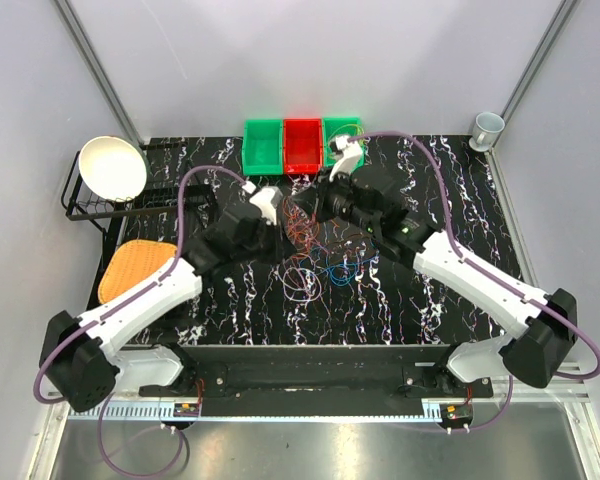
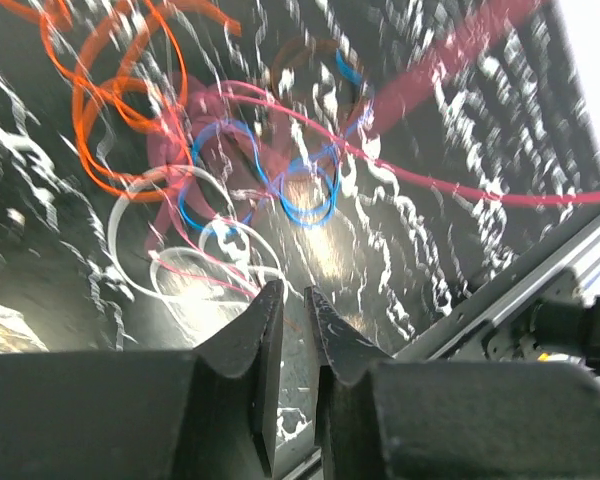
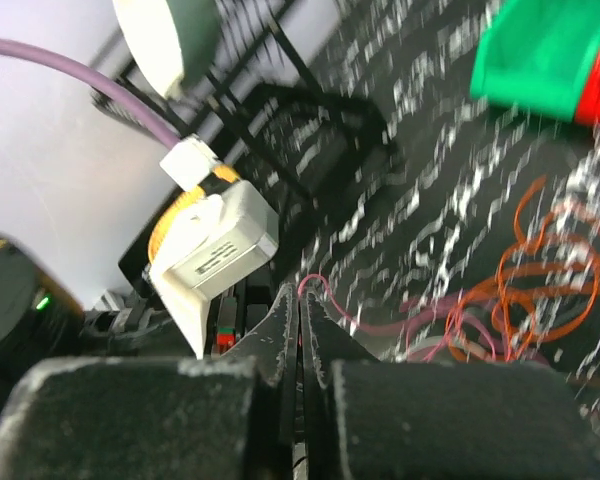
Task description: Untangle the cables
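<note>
The right gripper (image 3: 300, 295) is clamped tight on a single red cable (image 3: 318, 285). A small bend of the wire pokes out at the fingertips before the strand trails off toward the heap. The left gripper (image 2: 292, 298) hangs well above the table (image 1: 430, 300) with its jaws a narrow crack apart and nothing visible between them.

Just beyond the left gripper's tips lie white loops (image 2: 160, 235) and blue loops (image 2: 305, 195). Orange loops (image 2: 110, 100) lie farther out, and one red strand runs straight across the blurred left wrist view to its right edge.

From above, the cables (image 1: 310, 255) form one loose tangle near the middle of the table, somewhat toward its far edge. The right gripper is over the tangle's far side, the left gripper at its left side. Green and red bins (image 1: 283, 146) stand in a row along the far edge behind them.

The wires look hair-thin, almost weightless and springy, so they should bend freely but hook into one another. A pull on one is likely to drag its neighbours along. The pads have little to bite on, and a strand could slide out under tension. The safest hold appears to be a free end or an outer loop at the rim of the tangle, with the other gripper holding down the rest.
</note>
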### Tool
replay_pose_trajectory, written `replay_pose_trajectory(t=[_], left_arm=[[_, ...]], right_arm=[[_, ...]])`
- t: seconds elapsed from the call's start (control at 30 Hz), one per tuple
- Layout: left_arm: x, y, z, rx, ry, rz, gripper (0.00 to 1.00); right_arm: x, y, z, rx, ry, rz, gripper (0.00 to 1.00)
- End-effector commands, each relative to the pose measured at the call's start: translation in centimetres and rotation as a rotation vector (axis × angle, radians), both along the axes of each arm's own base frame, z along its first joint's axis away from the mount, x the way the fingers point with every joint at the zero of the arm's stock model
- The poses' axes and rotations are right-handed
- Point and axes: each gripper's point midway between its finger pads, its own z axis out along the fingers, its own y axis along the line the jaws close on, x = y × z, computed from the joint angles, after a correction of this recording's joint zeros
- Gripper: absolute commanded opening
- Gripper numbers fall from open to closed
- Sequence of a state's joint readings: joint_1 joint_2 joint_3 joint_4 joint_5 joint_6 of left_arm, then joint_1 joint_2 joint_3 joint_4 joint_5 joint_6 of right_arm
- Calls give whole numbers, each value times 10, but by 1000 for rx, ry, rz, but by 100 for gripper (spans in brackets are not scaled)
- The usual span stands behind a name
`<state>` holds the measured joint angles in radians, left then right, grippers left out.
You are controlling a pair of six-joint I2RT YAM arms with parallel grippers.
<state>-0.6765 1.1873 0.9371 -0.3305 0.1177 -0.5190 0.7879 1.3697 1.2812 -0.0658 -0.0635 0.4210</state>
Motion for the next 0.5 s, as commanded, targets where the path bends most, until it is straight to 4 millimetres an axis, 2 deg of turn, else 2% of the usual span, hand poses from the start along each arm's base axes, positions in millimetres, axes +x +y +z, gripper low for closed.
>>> replay_pose_trajectory(t=[0.0,0.07,0.13,0.17,0.2,0.27,0.3,0.37,0.43,0.47], left_arm=[[15,-15,-2,-59,-71,70,17],[13,-14,-17,-48,-58,81,17],[13,-9,-27,-25,-55,110,25],[10,-6,-36,-8,-48,121,32],[10,-1,-36,0,-62,144,49],[4,4,-43,18,-73,155,65],[4,9,-38,16,-98,176,76],[0,15,-41,25,-115,187,85],[1,21,-36,16,-144,206,94],[0,23,-38,16,-154,210,95]], right_arm=[[-7,2,-33,43,119,-5,0],[-9,4,-57,24,174,-4,0],[-10,4,-66,13,190,-3,0],[-11,2,-68,11,192,-8,0],[-11,2,-69,9,193,-8,0],[-12,0,-63,9,173,-7,0],[-12,-2,-60,7,168,-12,0],[-11,-3,-50,8,141,-12,0],[-10,-6,-42,4,124,-21,0],[-9,-7,-32,10,105,-22,0]])
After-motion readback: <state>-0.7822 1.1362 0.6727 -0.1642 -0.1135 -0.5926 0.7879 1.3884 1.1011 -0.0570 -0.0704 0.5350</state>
